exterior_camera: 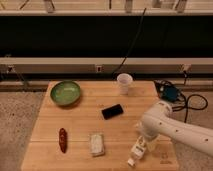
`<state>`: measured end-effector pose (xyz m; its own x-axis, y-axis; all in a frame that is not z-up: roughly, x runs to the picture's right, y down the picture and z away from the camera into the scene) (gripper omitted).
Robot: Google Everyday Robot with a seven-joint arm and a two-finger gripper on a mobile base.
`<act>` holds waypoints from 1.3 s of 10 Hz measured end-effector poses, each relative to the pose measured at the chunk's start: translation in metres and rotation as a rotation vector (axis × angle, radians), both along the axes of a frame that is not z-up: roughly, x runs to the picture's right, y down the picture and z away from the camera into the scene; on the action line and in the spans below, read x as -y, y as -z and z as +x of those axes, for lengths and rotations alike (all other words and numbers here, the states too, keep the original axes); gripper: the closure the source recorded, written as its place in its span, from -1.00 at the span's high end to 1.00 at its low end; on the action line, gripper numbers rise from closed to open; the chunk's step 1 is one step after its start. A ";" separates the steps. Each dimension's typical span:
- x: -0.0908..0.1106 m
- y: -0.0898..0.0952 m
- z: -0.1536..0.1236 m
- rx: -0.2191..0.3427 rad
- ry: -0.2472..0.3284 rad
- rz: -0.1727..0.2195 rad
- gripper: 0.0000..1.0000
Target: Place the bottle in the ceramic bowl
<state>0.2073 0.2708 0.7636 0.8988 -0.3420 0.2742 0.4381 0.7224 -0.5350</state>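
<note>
With gripper (143, 144) open over far end of bottle (135, 155), slanted by table's (80, 127) front edge, ceramic bowl (65, 93) at far-left corner.

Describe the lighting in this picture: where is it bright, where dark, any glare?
Camera view: the wooden table is evenly, warmly lit, while the wall band behind it is almost black. Camera view: the green bowl shows no hard glare. Camera view: the white arm and its gripper, over the bottle near the table's front edge, look brightest.
</note>
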 end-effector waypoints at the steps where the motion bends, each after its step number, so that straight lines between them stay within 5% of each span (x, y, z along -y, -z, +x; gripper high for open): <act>1: -0.001 -0.001 0.000 0.003 0.002 -0.002 0.60; 5: -0.004 -0.001 0.001 0.011 0.010 -0.007 0.60; 11: -0.007 0.000 0.003 0.020 0.025 -0.016 0.28; 13: -0.006 0.002 0.003 0.017 0.032 -0.020 -0.05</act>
